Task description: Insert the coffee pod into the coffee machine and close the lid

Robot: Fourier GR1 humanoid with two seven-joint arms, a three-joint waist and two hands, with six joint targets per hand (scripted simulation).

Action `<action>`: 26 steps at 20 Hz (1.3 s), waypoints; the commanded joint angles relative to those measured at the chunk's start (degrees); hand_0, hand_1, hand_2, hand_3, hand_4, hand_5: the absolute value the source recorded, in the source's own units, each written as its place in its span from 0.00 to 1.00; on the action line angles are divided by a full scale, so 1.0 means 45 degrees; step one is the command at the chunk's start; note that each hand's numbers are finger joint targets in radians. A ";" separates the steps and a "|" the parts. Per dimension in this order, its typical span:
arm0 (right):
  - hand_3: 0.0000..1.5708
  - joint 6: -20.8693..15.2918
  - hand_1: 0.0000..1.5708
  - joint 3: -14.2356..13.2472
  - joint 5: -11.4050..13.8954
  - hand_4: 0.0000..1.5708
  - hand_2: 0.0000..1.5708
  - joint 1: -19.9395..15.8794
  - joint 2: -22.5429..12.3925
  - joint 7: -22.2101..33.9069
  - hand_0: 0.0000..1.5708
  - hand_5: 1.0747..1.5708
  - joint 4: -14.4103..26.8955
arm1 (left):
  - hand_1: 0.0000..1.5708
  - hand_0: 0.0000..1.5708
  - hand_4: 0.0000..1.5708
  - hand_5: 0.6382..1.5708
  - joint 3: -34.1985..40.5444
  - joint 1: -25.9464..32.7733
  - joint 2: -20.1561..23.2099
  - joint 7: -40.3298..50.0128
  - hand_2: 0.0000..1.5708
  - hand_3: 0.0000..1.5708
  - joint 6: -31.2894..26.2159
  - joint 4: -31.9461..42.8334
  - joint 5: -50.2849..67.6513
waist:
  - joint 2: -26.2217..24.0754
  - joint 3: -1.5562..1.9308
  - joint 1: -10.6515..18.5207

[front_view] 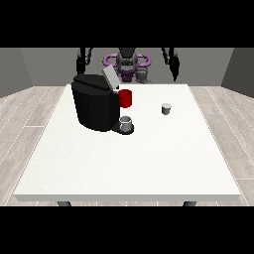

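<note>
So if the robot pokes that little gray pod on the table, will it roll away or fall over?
Probably neither at first. The coffee pod stands upright on the white table, short and squat, so a poke would likely slide it. It looks small and probably light. If tipped on its round side, it might roll.

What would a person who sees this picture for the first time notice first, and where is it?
The eye goes first to the big black coffee machine on the white table, left of the middle, with its grey lid tilted open and a red part on its right side. A grey cup stands on the machine's base, and a small grey coffee pod stands alone further right. Both hands, at the view's left and right, hang raised at the far edge.
</note>
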 commanded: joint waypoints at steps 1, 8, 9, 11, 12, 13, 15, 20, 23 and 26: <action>0.00 -0.0051 0.00 -0.0681 0.0155 0.08 0.00 -0.0934 -0.0073 -0.1379 0.00 1.00 0.1524 | 0.00 0.00 0.14 1.00 -0.0146 -0.0195 -0.0111 -0.0571 0.00 0.00 -0.0363 0.0275 -0.0013 | 0.0111 0.0035 0.0258; 0.00 -0.1304 0.00 -0.0924 -0.0154 0.07 0.00 -0.0933 0.0873 -0.1021 0.00 1.00 -0.0123 | 0.00 0.00 0.00 1.00 0.0807 -0.1281 0.1771 -0.1328 0.00 0.00 -0.1286 0.0595 -0.0273 | -0.0191 0.0032 -0.1027; 0.00 -0.1397 0.00 -0.0771 0.0116 0.06 0.00 -0.1215 0.0969 -0.1741 0.00 1.00 -0.0106 | 0.00 0.00 0.00 1.00 0.1148 -0.1839 0.1964 -0.1700 0.00 0.00 -0.1160 0.1173 -0.0400 | 0.0504 0.0031 -0.1251; 0.00 -0.1881 0.00 0.0248 0.0274 0.12 0.00 -0.0852 0.1346 -0.1503 0.00 1.00 -0.0397 | 0.00 0.00 0.00 1.00 0.1611 -0.2326 0.2683 -0.1324 0.00 0.00 -0.1908 0.1751 0.0004 | 0.0307 0.0029 -0.1283; 0.00 -0.1969 0.00 0.0096 0.0287 0.09 0.00 -0.0481 0.1354 -0.2232 0.00 1.00 0.0040 | 0.00 0.00 0.00 1.00 0.1641 -0.2413 0.2920 -0.0629 0.00 0.00 -0.2120 0.1673 0.0071 | 0.0285 0.0035 -0.1194; 0.00 -0.1429 0.00 -0.0696 -0.0173 0.14 0.00 -0.1372 0.1036 -0.1949 0.00 1.00 0.0052 | 0.00 0.00 0.00 1.00 0.1366 -0.2499 0.2517 -0.1176 0.00 0.00 -0.1860 0.2327 -0.0309 | 0.0823 0.0033 -0.1277; 0.00 -0.1177 0.00 -0.0066 0.0212 0.14 0.00 -0.0884 0.0958 -0.1790 0.00 1.00 -0.0453 | 0.00 0.00 0.00 1.00 0.2089 -0.3448 0.3153 -0.0684 0.00 0.00 -0.2324 0.3252 0.0181 | 0.0710 0.0030 -0.1856; 0.00 -0.1181 0.00 0.0262 0.0090 0.09 0.00 -0.1187 0.1317 -0.2492 0.00 1.00 -0.0414 | 0.00 0.00 0.00 1.00 0.2397 -0.4663 0.3586 -0.1095 0.00 0.00 -0.2200 0.5122 -0.0316 | 0.1823 0.0029 -0.2463; 0.00 -0.1509 0.00 0.0187 0.0204 0.15 0.00 -0.1821 0.1307 -0.1895 0.00 1.00 -0.0709 | 0.00 0.00 0.00 1.00 0.2684 -0.5142 0.4192 -0.1469 0.00 0.00 -0.2671 0.6465 -0.0406 | 0.2268 0.0027 -0.2321; 0.00 -0.1730 0.00 0.0625 0.0521 0.15 0.00 -0.2224 0.1338 -0.0673 0.00 1.00 -0.1391 | 0.00 0.00 0.00 1.00 0.3000 -0.6016 0.4472 -0.0969 0.00 0.00 -0.2289 0.7722 -0.0616 | 0.2376 0.0023 -0.2629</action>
